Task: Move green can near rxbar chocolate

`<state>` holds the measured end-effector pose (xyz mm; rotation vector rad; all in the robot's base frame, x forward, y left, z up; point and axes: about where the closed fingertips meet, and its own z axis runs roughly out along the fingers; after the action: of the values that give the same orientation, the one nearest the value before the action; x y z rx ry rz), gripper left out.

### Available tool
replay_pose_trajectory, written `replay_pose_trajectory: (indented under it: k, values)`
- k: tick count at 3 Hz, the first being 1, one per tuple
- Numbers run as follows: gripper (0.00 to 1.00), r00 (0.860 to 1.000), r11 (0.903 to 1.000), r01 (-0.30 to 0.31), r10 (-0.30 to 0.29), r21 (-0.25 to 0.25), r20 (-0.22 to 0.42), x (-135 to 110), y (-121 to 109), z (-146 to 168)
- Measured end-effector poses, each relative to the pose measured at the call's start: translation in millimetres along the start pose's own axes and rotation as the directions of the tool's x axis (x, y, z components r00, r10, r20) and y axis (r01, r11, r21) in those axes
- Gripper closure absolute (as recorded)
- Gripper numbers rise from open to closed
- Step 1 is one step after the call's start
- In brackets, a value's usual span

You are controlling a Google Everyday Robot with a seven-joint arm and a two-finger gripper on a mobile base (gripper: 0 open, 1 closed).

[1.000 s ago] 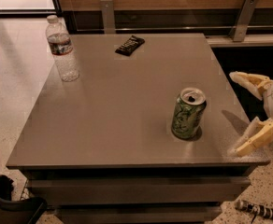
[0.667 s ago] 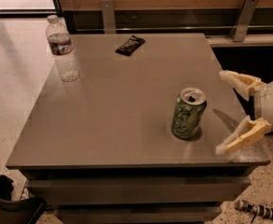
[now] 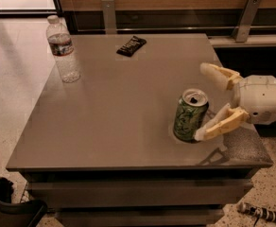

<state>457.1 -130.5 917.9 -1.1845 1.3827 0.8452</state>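
The green can [image 3: 190,116] stands upright on the grey table [image 3: 114,112], near its right front part. The rxbar chocolate [image 3: 131,46], a flat dark bar, lies at the table's far edge, well away from the can. My gripper [image 3: 202,102] comes in from the right, open, with its pale fingers [image 3: 218,125] spread on either side of the can's right flank. The near fingertip is close to or touching the can's lower side; the far finger is apart from it.
A clear plastic water bottle [image 3: 63,49] stands at the table's far left. A wooden wall with metal brackets [image 3: 244,18] runs behind the table. A dark object [image 3: 8,207] sits on the floor at the front left.
My gripper has moved left from the table's right edge up to the can. The can, bar and bottle have not moved.
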Motion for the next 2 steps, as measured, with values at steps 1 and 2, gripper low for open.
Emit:
replay_pose_trajectory:
  k: [1,2]
  values:
    - [0.0,0.998,0.9981,-0.061,0.061,0.01,-0.002,11,-7,8]
    - [0.0,0.994,0.9936,-0.11,0.111,0.025,-0.007,29,-9,10]
